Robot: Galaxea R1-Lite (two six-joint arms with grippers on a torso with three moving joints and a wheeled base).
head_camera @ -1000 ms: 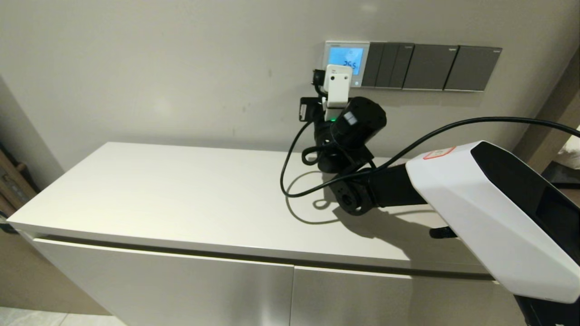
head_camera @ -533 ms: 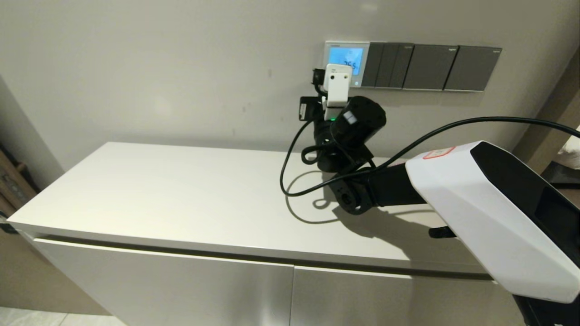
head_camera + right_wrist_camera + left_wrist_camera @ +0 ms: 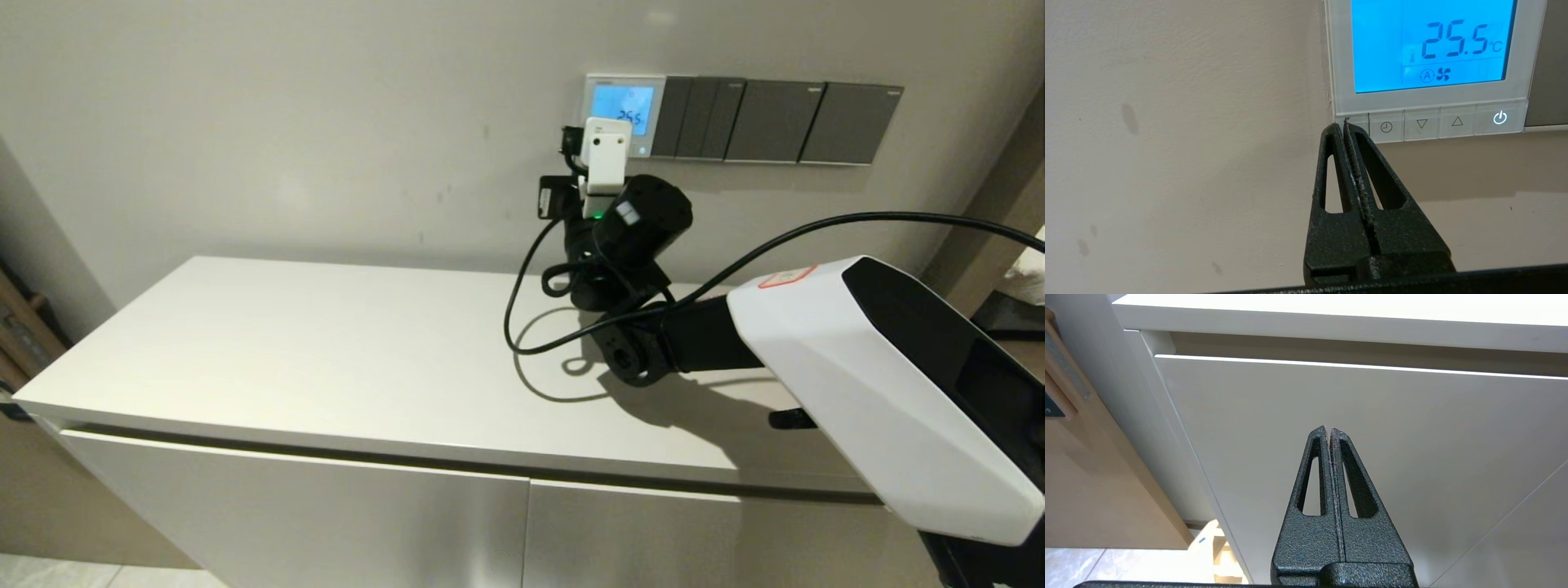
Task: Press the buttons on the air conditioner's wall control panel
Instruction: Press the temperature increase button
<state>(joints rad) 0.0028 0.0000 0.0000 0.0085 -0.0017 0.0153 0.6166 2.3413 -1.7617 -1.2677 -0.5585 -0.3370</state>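
The air conditioner's wall control panel (image 3: 623, 114) hung on the wall above the cabinet (image 3: 326, 359), switch plates (image 3: 775, 121) adjoining its right. The buttons (image 3: 1439, 123) ran along its bottom edge. The right gripper (image 3: 1346, 124) met the leftmost one.

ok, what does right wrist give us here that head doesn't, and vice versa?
Right wrist only: the buttons one by one (clock, down, up, lit power), the 25.5 °C reading, and the shut right end effector with its tips at the row's end button; contact can't be confirmed. Head only: the dark grey switch plates beside the panel, the white cabinet top and the right arm's reach over it. Both: the air conditioner's wall control panel with its blue-lit screen.
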